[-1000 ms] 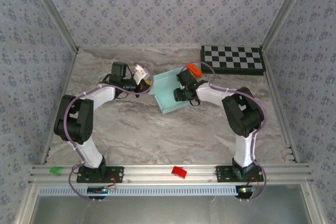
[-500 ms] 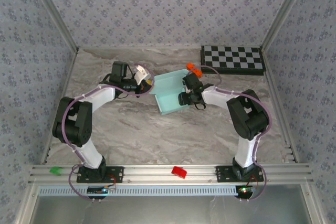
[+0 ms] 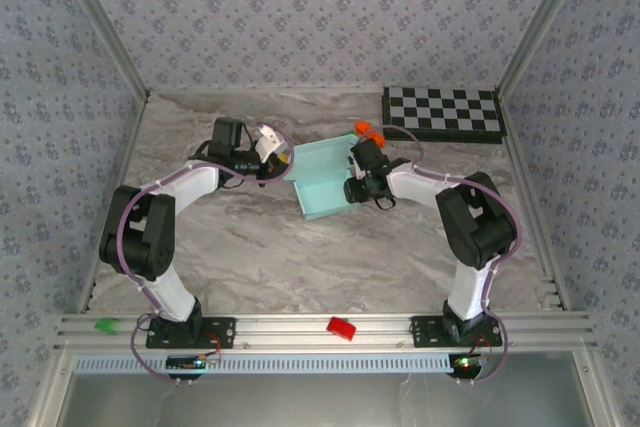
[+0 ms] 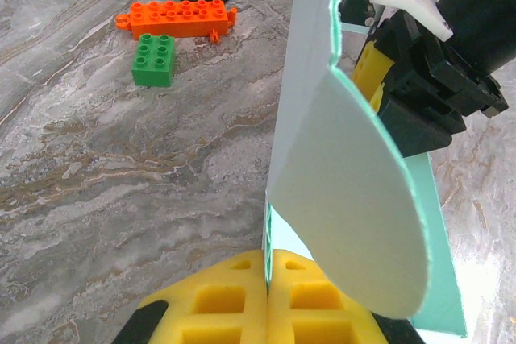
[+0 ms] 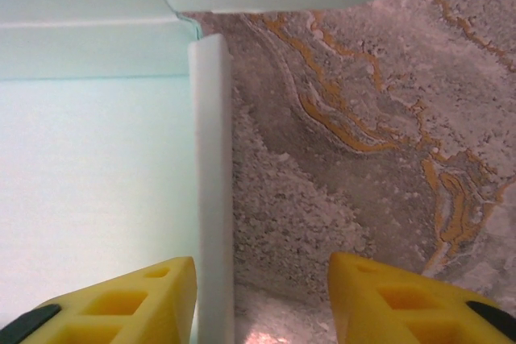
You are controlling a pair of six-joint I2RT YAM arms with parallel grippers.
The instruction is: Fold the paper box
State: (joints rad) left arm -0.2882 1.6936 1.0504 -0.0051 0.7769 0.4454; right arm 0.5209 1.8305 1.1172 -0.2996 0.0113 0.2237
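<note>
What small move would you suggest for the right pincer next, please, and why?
Probably close the right pincer on the wall of the paper box: its pale edge stands inside the open jaws, while the left pincer is shut on another part of the sheet.

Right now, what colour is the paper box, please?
Pale aqua; the paper box shows best in the top external view.

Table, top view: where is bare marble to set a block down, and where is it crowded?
Bare: the band of table between the paper box and the near rail; also the far-left corner. Crowded: the centre, where left gripper and right gripper meet the box, and by the checkerboard.
</note>
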